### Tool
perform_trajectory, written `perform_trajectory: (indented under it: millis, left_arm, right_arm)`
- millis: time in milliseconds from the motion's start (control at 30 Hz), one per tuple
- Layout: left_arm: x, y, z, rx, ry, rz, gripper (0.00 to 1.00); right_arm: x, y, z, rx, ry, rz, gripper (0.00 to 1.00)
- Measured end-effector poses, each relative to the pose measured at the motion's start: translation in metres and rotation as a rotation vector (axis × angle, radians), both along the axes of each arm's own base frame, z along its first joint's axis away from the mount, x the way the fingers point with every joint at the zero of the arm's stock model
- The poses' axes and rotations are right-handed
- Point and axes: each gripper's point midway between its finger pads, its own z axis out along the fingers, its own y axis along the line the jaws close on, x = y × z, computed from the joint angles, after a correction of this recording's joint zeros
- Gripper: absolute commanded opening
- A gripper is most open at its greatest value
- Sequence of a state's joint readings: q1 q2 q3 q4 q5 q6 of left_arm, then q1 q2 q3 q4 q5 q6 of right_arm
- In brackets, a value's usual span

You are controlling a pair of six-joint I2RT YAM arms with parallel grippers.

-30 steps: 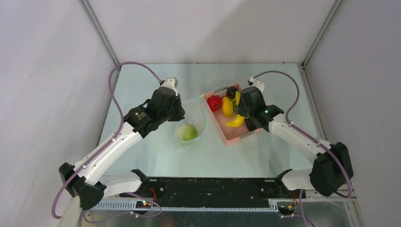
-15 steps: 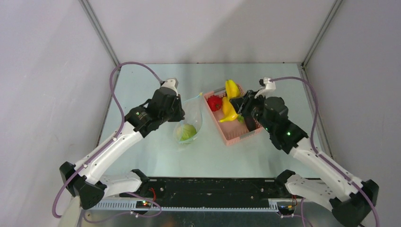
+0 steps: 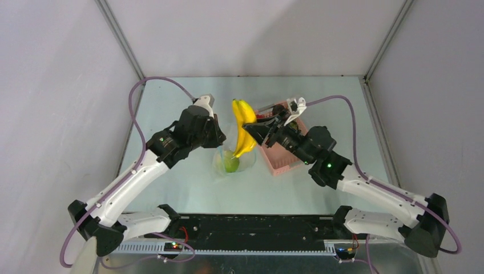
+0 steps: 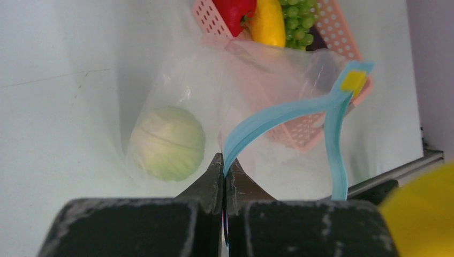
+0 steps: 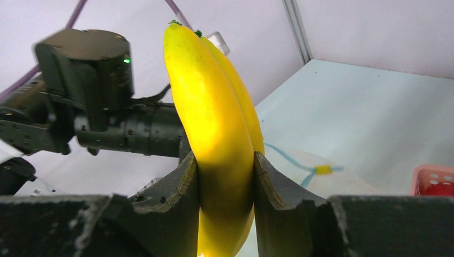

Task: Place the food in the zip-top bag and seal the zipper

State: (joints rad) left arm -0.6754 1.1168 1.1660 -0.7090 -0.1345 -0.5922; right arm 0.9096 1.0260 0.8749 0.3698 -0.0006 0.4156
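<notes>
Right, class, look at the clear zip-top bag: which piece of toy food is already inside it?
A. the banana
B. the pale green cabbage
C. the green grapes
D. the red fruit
B: the pale green cabbage lies inside the zip-top bag, while the banana is clamped in the right gripper, and the red fruit and green grapes sit in the pink basket.

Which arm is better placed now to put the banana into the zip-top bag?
Right. The right end effector grips the banana over the zip-top bag; the left end effector is shut on the zipper, holding the mouth open.
</notes>
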Motion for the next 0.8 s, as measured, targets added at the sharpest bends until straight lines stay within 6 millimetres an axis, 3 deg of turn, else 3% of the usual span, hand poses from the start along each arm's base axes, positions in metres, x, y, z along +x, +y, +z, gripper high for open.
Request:
perform_trajectory:
  millis: [200,500,800]
  left_arm:
    - [-0.006,-0.005,0.011,-0.058,-0.016,-0.027,0.00]
    - [-0.006,-0.006,0.013,-0.066,-0.021,-0.028,0.00]
    - [-0.007,-0.009,0.011,-0.071,-0.007,-0.036,0.00]
  right_arm:
    - [0.011,0.019,-0.019,-0.012,0.033,0.010,0.00]
    - [0.005,0.024,-0.058,-0.050,0.068,0.030,0.04]
    - [-0.004,0.034,-0.066,-0.107,0.015,0.046,0.12]
